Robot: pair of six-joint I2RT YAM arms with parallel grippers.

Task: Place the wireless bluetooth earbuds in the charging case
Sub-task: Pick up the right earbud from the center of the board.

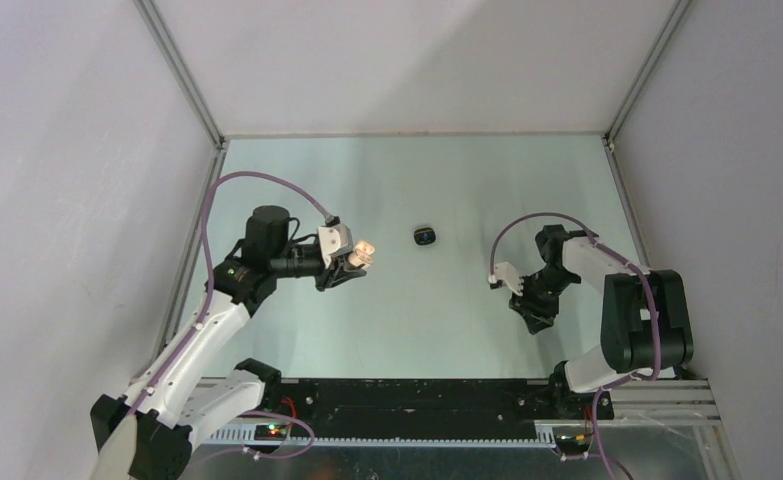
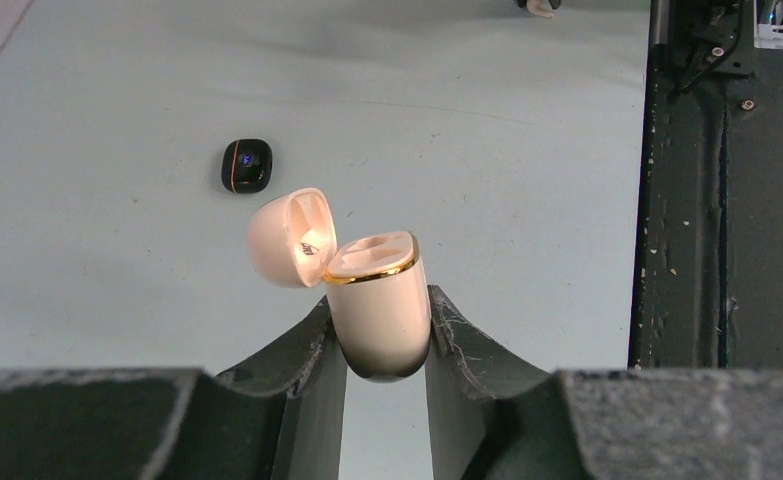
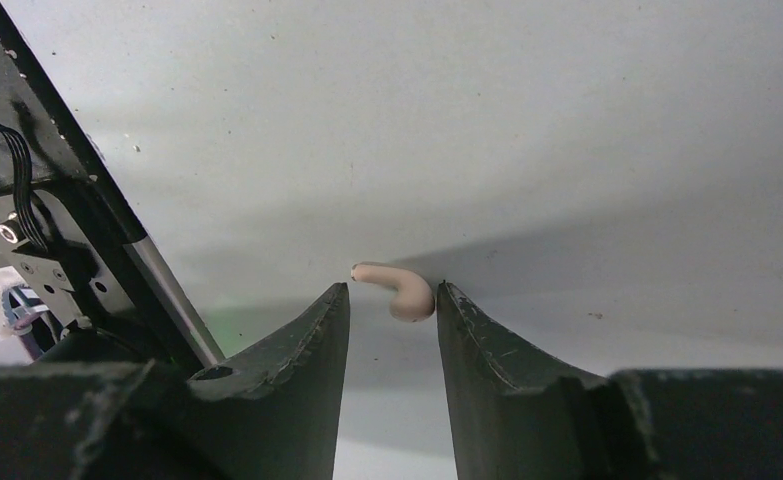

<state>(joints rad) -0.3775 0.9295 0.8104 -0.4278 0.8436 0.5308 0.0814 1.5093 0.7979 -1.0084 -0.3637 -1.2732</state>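
Observation:
My left gripper [image 1: 359, 258] [image 2: 378, 300] is shut on the beige charging case [image 2: 379, 315], held above the table; it also shows in the top view [image 1: 366, 250]. The case's lid [image 2: 292, 238] is flipped open to the left, and its gold-rimmed wells look empty. A closed black earbud [image 1: 425, 236] [image 2: 246, 165] case lies on the table beyond the beige case. My right gripper [image 1: 535, 322] [image 3: 392, 290] is low over the table and open, its fingertips either side of a cream-white earbud [image 3: 407, 295] lying there. No other earbud shows.
A black rail with wiring [image 2: 687, 200] [image 3: 27, 230] runs along the table's near edge. Grey enclosure walls with aluminium posts [image 1: 182, 75] close in the pale green table [image 1: 447, 330] on three sides.

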